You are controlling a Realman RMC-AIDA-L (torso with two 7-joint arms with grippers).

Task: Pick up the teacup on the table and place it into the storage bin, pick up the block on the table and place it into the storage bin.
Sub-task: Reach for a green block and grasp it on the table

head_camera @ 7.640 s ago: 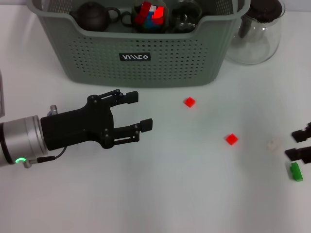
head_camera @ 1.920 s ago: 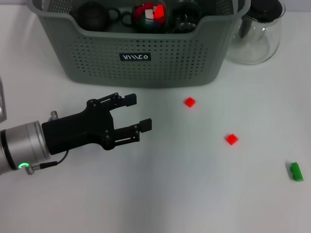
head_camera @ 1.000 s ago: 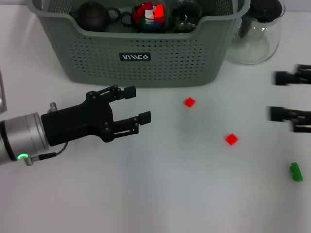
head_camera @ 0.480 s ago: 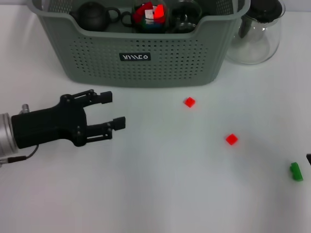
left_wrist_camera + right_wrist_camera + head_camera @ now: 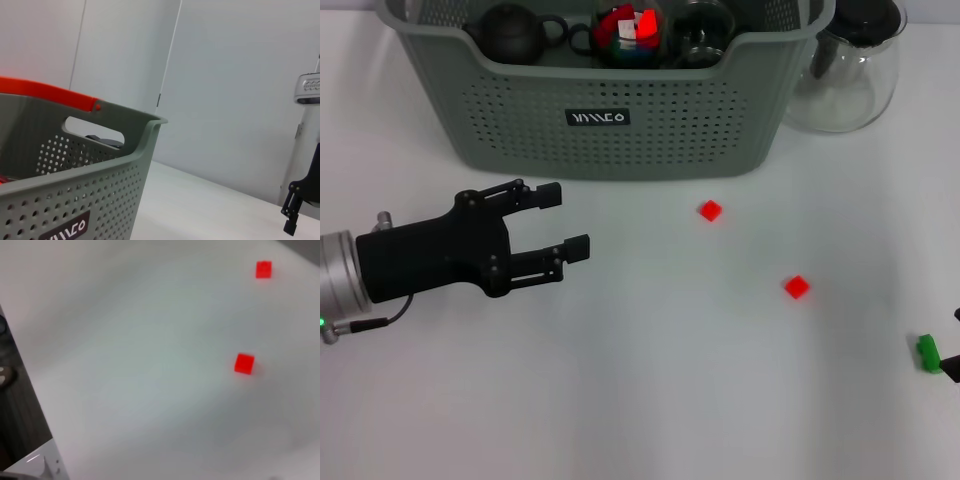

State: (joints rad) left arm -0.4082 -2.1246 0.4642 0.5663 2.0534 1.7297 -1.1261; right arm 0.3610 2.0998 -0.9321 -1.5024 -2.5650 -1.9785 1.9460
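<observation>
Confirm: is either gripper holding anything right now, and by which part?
Left gripper holds nothing: jaws open over bare table, short of the storage bin. Only a sliver of the right gripper shows, but it is open and holds nothing.

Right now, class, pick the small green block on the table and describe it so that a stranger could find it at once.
Start at the grey-green storage bin at the back of the white table, then go forward and far to the robot's right, almost to the head view's edge. There lies the green block. Its two nearest neighbours, the red blocks, sit closer to the bin; it alone is green.
</observation>
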